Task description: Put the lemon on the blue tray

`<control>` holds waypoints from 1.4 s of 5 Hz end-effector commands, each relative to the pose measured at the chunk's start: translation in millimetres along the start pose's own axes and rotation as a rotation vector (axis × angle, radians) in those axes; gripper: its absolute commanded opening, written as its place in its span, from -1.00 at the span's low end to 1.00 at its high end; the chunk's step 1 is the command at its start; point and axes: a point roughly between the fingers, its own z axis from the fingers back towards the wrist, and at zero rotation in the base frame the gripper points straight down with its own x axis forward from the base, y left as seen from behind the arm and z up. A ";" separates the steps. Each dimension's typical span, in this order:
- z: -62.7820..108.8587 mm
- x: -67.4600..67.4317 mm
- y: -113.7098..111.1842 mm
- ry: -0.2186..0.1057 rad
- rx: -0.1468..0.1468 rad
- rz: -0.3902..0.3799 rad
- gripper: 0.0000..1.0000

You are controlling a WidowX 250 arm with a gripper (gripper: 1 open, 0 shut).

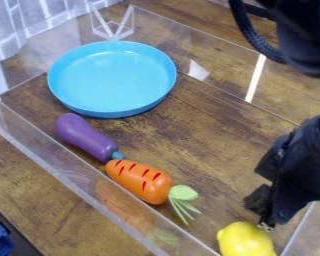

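Even, fairly bright indoor light, soft shadows. White glare streaks on clear wall panel (256, 75) toward 2 o'clock; faint sheen on blue tray (112, 78) at 11 o'clock. Dark arm (299, 175) at 4 o'clock motion-blurred, detail lost in black. Lemon (246, 241) at 5 o'clock soft, cropped by frame edge. Low resolution overall.
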 end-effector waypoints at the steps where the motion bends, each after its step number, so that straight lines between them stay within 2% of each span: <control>1: 3.7 2.4 2.8 -0.025 0.036 -0.009 -1.00; 2: -8.2 1.8 -2.4 -0.018 0.023 -0.002 1.00; 4: -25.7 -8.7 3.8 -0.019 0.023 -0.083 1.00; 6: -41.5 -3.8 -4.2 -0.030 0.042 -0.212 1.00; 7: -49.2 -9.2 -3.4 -0.006 0.026 -0.193 1.00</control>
